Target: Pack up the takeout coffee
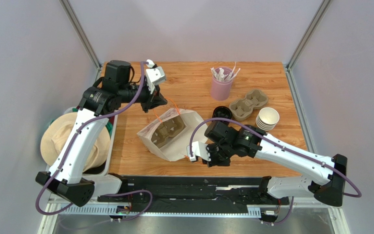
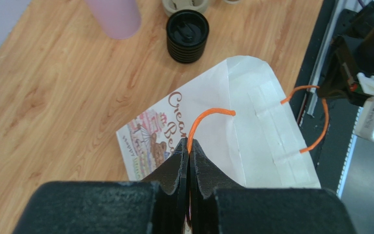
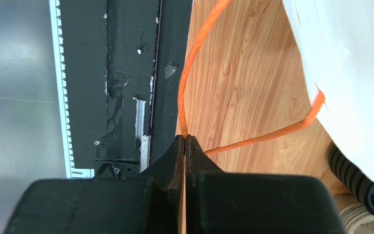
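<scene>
A white paper bag (image 1: 192, 123) with a printed front lies in the middle of the table, its mouth spread open. A cardboard cup carrier (image 1: 167, 130) sits inside it. My left gripper (image 1: 163, 101) (image 2: 190, 141) is shut on one orange handle (image 2: 208, 116) at the bag's far side. On the near side, my right gripper (image 1: 196, 157) (image 3: 184, 138) is shut on the other orange handle (image 3: 194, 63). The bag (image 2: 252, 126) (image 3: 350, 58) fills much of both wrist views. The takeout coffee is out of view.
A stack of black lids (image 1: 222, 113) (image 2: 187, 35) stands just beyond the bag. Behind it are a pink cup of white sticks (image 1: 221, 85), a second cardboard carrier (image 1: 246, 105) and nested white cups (image 1: 267, 118). A straw hat (image 1: 62, 141) lies off the table's left edge.
</scene>
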Controlling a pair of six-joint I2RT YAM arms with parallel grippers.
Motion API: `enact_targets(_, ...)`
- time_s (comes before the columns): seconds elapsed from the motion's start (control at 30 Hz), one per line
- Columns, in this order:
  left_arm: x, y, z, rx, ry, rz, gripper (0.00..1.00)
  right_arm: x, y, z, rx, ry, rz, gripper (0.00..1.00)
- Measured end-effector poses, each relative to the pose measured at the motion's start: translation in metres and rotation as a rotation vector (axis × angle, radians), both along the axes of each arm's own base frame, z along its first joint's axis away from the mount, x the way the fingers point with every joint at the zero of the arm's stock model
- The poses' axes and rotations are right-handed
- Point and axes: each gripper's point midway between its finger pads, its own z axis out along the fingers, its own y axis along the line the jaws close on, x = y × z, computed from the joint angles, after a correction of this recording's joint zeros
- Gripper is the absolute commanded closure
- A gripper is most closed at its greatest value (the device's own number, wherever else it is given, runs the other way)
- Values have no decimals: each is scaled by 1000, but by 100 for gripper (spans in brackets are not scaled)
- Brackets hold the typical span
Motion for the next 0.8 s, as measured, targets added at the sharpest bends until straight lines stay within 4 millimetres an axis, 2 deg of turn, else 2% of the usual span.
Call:
enact_targets(0.17, -21, -11, -20, 43, 41, -93, 93, 1, 7, -16, -29, -13, 10, 100)
enact_targets(0.3, -32, -16, -24, 57, 47, -146, 93, 2, 13, -18, -32, -34, 18, 100)
enact_targets(0.53, -32, -16, -27, 72, 46, -151, 95, 2, 17, -16, -21, -60, 24, 100)
enact_targets(0.67, -23, -13, -23, 92, 18, -111, 96, 14, 19, 0, 6, -129, -2, 100)
enact_targets(0.8, -3, -10, -5, 105, -54, -46, 96, 39, 27, 34, 71, -266, -64, 100)
